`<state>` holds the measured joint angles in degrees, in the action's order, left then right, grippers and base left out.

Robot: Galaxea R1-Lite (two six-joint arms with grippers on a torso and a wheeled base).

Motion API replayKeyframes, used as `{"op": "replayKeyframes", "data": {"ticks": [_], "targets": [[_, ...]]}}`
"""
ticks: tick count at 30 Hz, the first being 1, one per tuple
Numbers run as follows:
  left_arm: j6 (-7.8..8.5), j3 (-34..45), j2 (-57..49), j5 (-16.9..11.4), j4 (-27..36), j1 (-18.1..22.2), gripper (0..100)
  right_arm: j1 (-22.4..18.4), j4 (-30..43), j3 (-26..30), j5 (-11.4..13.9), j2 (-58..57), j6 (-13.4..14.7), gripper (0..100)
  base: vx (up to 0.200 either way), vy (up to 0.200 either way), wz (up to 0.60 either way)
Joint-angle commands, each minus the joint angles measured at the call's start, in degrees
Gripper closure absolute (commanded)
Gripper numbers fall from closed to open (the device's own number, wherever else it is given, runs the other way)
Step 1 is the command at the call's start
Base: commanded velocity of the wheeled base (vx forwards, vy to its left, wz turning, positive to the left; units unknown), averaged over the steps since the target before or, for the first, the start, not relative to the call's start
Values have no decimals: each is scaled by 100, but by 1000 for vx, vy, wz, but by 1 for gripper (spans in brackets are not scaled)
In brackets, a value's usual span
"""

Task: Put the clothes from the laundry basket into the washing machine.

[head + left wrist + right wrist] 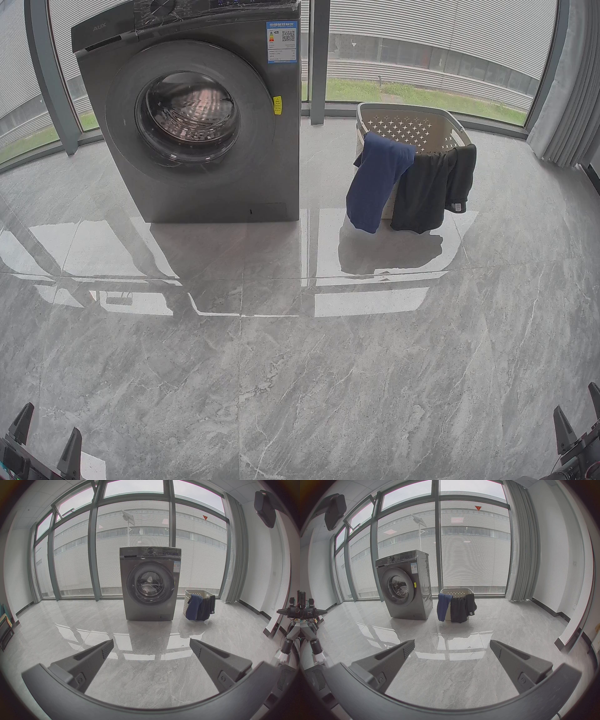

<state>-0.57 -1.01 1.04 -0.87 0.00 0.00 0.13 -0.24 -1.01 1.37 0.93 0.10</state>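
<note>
Clothes: two pieces in sight, a blue garment [378, 181] and a black garment [431, 187]. Both are draped over the near rim of the laundry basket [409, 130] and hang down its outer wall toward the floor [312, 375]. Blue is on the left, black on the right, and their edges touch or slightly overlap. Can't tell if more lies inside the basket. The basket sits far right, just beside the washing machine [262, 156] with a gap between them. Handling, my read: light, limp fabric with no stiffness, so it will sag and trail once lifted. It isn't fragile, but a shallow pinch may catch one layer and slip off. Best hold is probably the fold where each piece crosses the rim, since the cloth is stacked thickest there and a straight lift clears the edge. The basket looks like thin plastic, so a snagged hem could drag or tip it. I'd take one piece at a time and watch the hanging tail at the drum mouth. The machine's round door [187, 115] looks closed from here, so it likely has to be opened first. As for the left end effector [49, 431], its fingers are spread wide with nothing between them and touch nothing, well above the near-left floor. The right end effector [576, 406] is the same: spread wide, empty, at near right. Both are well apart from basket and machine.
</note>
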Motion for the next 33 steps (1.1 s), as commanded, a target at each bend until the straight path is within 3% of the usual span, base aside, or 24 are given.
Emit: {"op": "replayKeyframes", "data": {"ticks": [1, 4, 25, 33], "targets": [[5, 101, -104, -1, 0, 0, 0, -5, -2, 101, 4, -93, -1, 0, 0, 0, 0], [-22, 101, -104, 7, 0, 0, 0, -5, -2, 101, 4, -93, -1, 0, 0, 0, 0], [-22, 101, -104, 34, 0, 0, 0, -5, -2, 101, 13, -93, -1, 0, 200, 0, 0], [5, 101, -104, 25, 9, 0, 0, -5, -2, 101, 22, -93, -19, 0, 0, 0, 0]]}}
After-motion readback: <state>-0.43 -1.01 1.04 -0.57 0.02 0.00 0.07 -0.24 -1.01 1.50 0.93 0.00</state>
